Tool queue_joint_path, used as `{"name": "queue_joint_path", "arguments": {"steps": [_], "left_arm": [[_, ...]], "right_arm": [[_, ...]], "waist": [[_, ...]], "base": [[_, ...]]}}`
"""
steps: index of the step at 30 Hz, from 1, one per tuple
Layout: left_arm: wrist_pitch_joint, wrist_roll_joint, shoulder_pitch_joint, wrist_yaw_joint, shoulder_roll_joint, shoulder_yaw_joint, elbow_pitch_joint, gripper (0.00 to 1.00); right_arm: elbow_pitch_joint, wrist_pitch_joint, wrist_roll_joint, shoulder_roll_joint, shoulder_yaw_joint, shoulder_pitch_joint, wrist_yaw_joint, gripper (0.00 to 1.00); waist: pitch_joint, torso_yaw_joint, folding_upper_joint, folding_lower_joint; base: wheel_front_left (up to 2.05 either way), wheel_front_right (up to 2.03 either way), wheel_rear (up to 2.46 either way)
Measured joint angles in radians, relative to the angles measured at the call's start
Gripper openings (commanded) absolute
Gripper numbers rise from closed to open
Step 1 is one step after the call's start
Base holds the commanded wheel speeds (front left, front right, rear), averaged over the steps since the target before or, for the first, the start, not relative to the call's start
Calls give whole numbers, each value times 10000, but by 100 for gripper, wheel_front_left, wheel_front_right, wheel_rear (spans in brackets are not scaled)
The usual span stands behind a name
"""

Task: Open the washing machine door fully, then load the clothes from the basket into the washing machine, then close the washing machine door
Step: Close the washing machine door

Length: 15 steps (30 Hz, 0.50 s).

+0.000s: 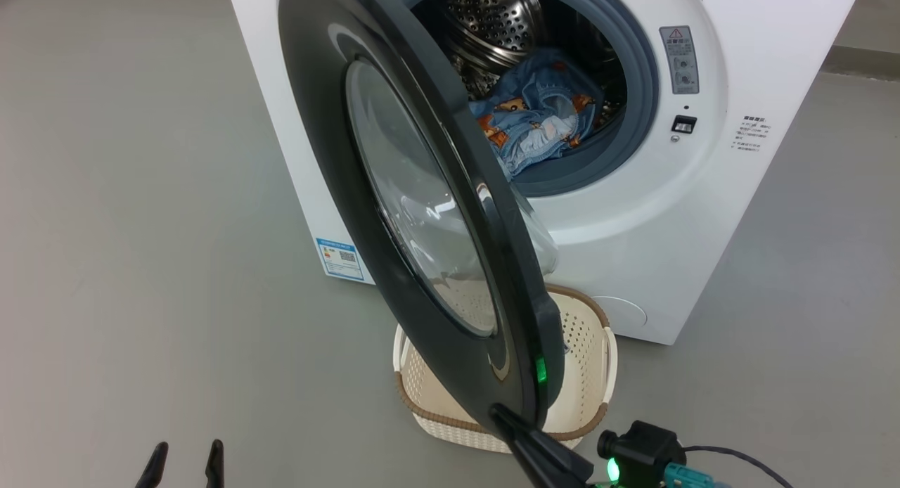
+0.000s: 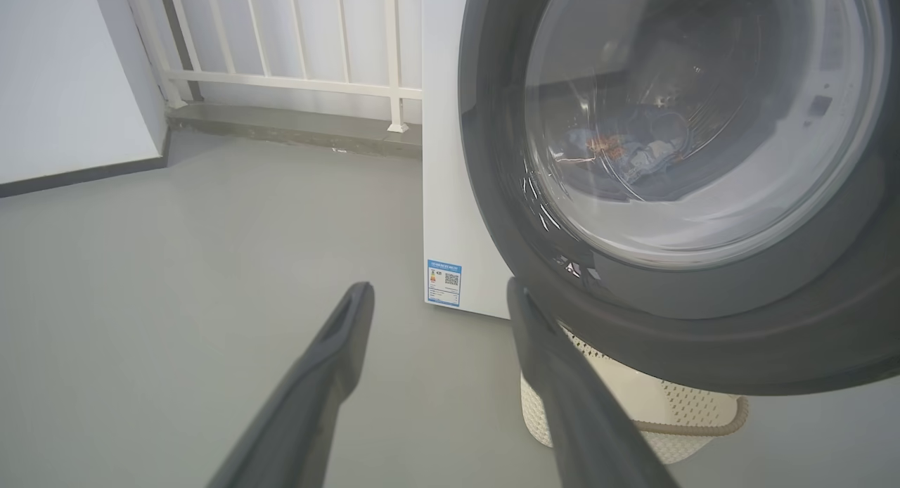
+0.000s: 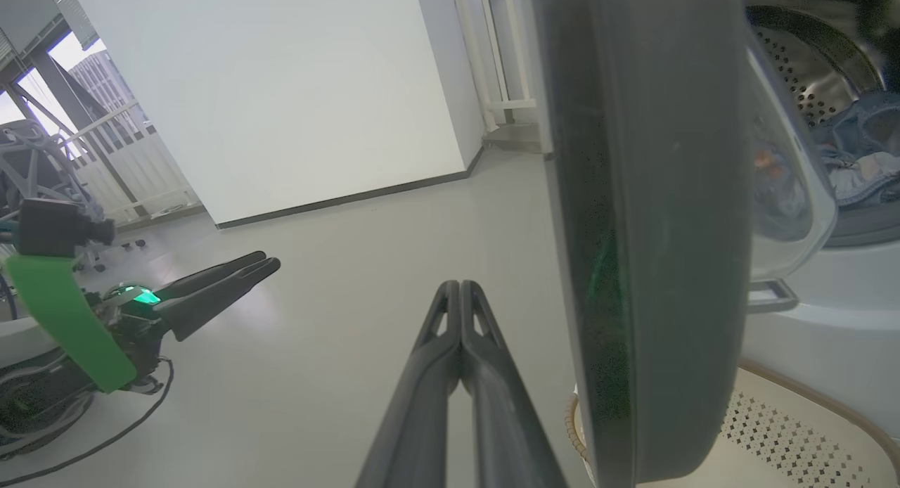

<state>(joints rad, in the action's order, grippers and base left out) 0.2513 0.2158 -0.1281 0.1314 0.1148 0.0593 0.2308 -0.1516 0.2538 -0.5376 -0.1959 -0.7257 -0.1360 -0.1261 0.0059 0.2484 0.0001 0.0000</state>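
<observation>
Right gripper, fingers pressed together and holding nothing, has its tip at the lower edge of the washing machine door. I can't tell from here whether it is touching. The door stands half open above the basket, and the left gripper hangs spread wide, low and well off to the side. The clothes lie in the drum, but a fold spills forward toward the grey rubber ring, so the door could nip it and fail to latch. That narrow tip might also skid off the glossy curved rim mid-push.
</observation>
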Motion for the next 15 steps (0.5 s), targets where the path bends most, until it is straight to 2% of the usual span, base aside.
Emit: {"name": "queue_joint_path", "arguments": {"steps": [15], "left_arm": [[0, 0, 38, 0, -2, -8, -2, 100]], "right_arm": [[-54, 0, 31, 52, 696, -39, -8, 0]], "waist": [[289, -284, 0, 1]], "base": [[0, 0, 0]]}}
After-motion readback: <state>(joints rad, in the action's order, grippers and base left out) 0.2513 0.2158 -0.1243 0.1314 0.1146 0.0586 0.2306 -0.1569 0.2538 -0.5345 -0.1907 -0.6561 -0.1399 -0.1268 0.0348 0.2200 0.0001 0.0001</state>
